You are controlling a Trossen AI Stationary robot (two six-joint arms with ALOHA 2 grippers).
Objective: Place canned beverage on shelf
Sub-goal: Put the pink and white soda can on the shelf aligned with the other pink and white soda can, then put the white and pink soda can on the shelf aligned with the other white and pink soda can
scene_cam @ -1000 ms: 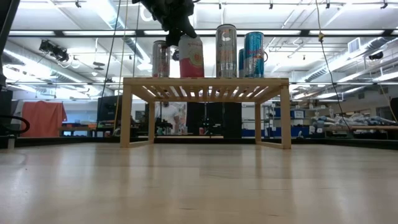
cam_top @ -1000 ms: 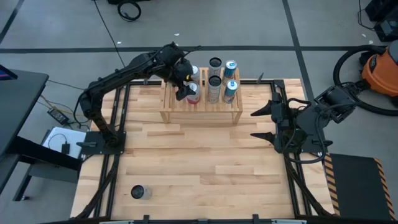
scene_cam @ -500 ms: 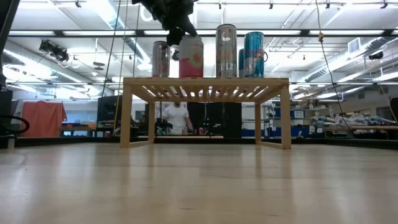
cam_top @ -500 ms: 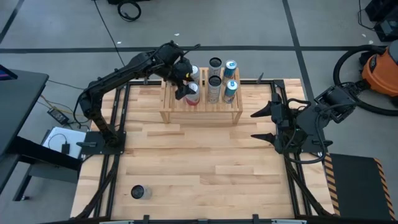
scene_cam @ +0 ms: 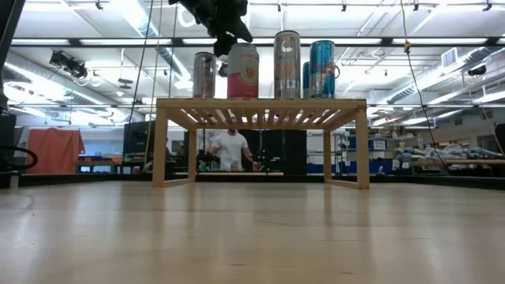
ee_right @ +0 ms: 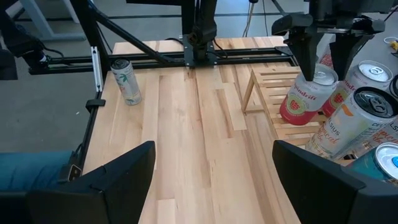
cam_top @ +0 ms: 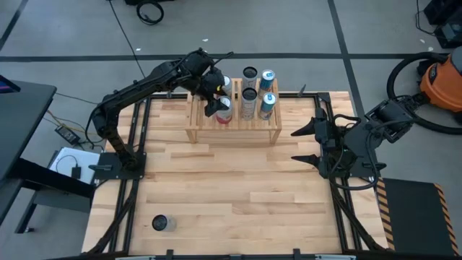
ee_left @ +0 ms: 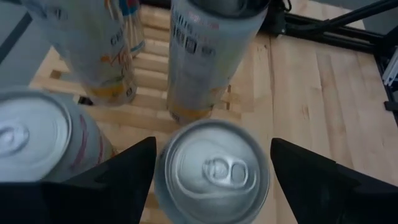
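Note:
A pink-and-white can (cam_top: pixel 225 111) stands at the front left of the pale wooden shelf (cam_top: pixel 234 131), among several other cans. My left gripper (cam_top: pixel 214 107) reaches over the shelf from the far left and is open around the pink can near its top, also seen in the low view as gripper (scene_cam: pixel 225 39) and can (scene_cam: pixel 242 72). The left wrist view looks down on the can's silver lid (ee_left: pixel 214 171) between my two fingers. My right gripper (cam_top: pixel 307 143) waits open at the table's right side, holding nothing. My left gripper has the pink can between its two open fingers at its top end, on opposite sides of the wall just under the rim (ee_left: pixel 163 180). The fingers slant down from the far left. The can is upright, its base (scene_cam: pixel 242 96) on the shelf's slatted top.
A silver can (ee_left: pixel 37 143) stands close beside the pink one, and taller cans (ee_left: pixel 205 56) stand behind it. A lone can (cam_top: pixel 159 223) stands near the table's near left corner. Bare wood lies between shelf and near edge. A person (scene_cam: pixel 231 150) shows behind the shelf.

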